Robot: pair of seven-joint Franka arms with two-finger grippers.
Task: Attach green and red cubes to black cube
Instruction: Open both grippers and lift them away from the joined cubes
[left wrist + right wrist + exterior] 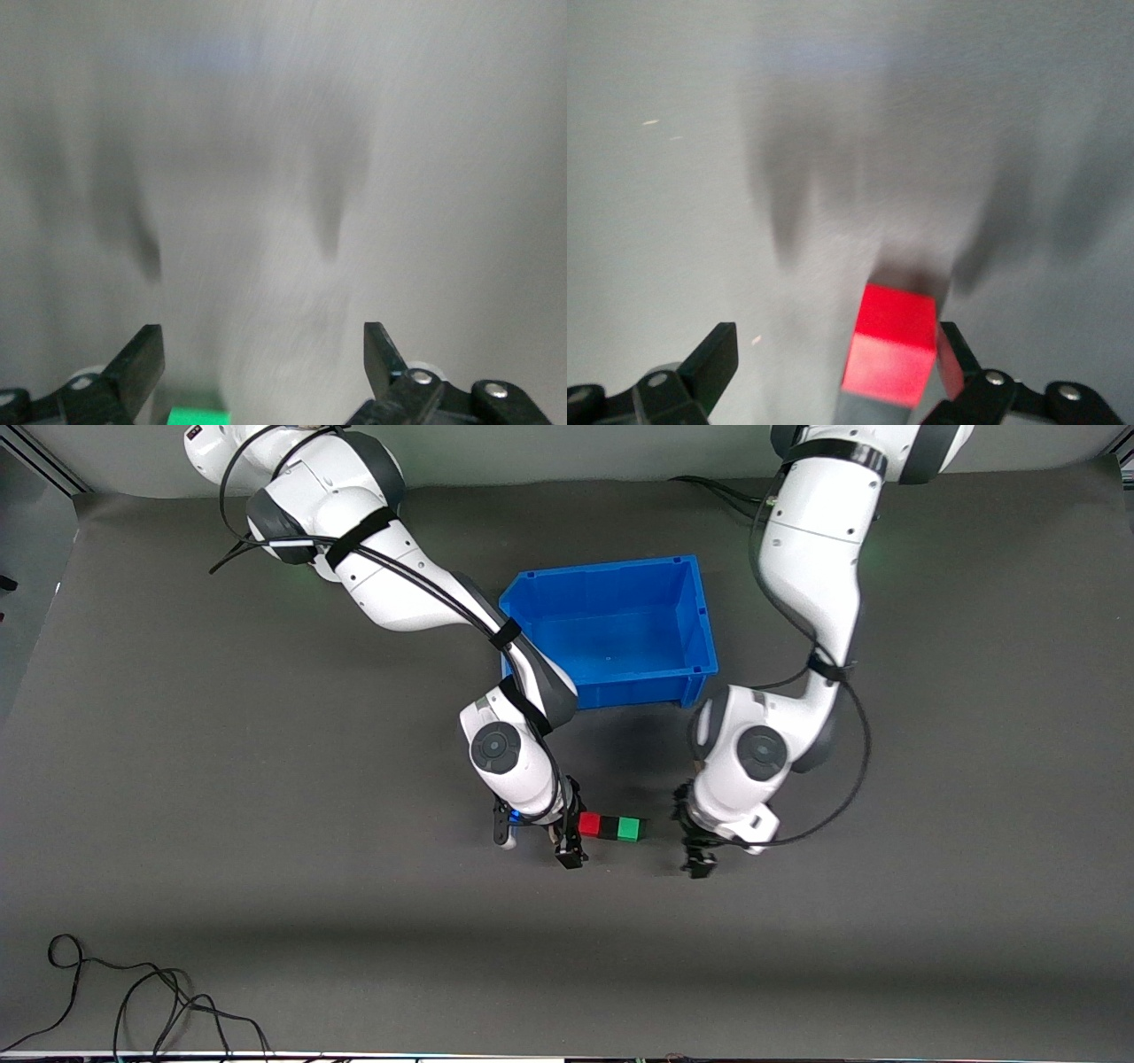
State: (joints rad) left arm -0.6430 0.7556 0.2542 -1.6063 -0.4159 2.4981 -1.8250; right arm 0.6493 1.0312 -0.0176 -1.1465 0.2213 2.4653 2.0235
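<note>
The red cube (pixel 589 825), the black cube (pixel 609 826) and the green cube (pixel 629 829) lie in a touching row on the grey table, black in the middle. My right gripper (pixel 576 834) is low at the red end of the row. Its jaws stand open, and the red cube (pixel 893 345) sits between the fingers, close against one of them (pixel 950 352). My left gripper (pixel 689 837) is open and empty, a short gap from the green end. The green cube (pixel 197 416) shows at the edge of the left wrist view, near one finger (pixel 142 363).
A blue bin (pixel 611 571) stands empty on the table, farther from the front camera than the cubes, between the two arms. A loose black cable (pixel 133 992) lies near the table's front edge at the right arm's end.
</note>
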